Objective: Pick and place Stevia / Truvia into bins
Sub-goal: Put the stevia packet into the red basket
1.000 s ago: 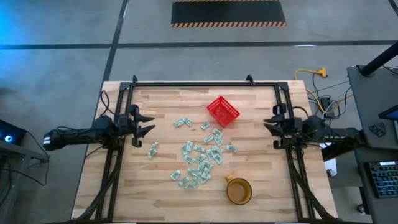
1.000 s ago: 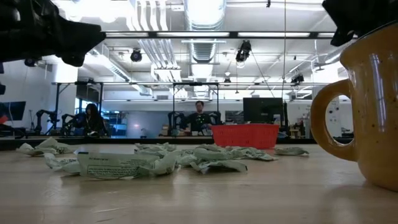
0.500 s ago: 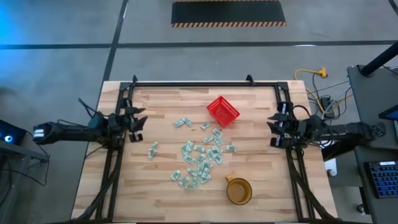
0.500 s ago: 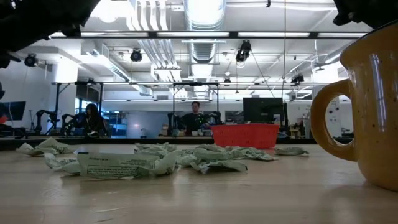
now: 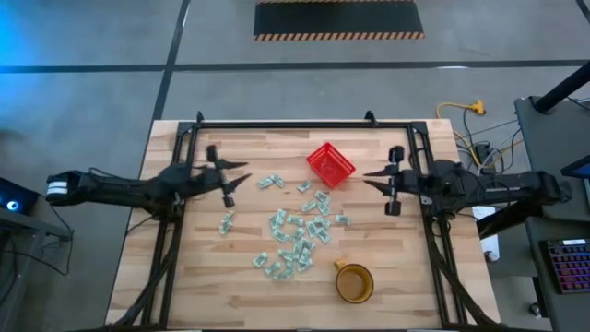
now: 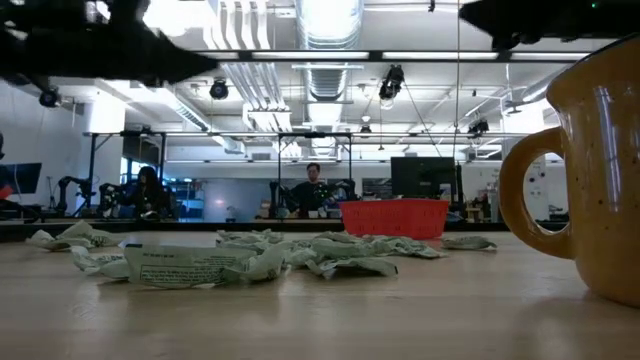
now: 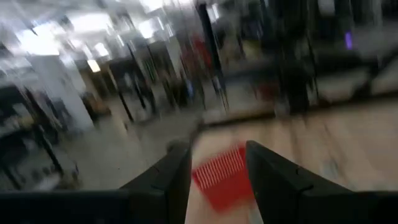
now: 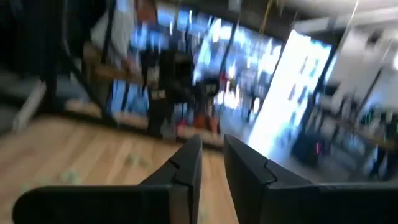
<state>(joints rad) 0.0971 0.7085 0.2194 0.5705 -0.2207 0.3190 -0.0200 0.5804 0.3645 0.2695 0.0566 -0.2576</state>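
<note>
Both arms swinging inward; left gripper (image 5: 230, 177) parted, right gripper (image 5: 380, 180) nearly closed, empty. We are held high, either side of the sachets (image 5: 297, 236).

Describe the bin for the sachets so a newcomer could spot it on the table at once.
Start at the light wooden table and look toward its far edge, just right of centre. Just beyond the scattered pile of pale green and white paper sachets sits the small square bright red basket, turned cornerwise. It is the only red thing; the round amber-brown mug stands at the near edge.
</note>
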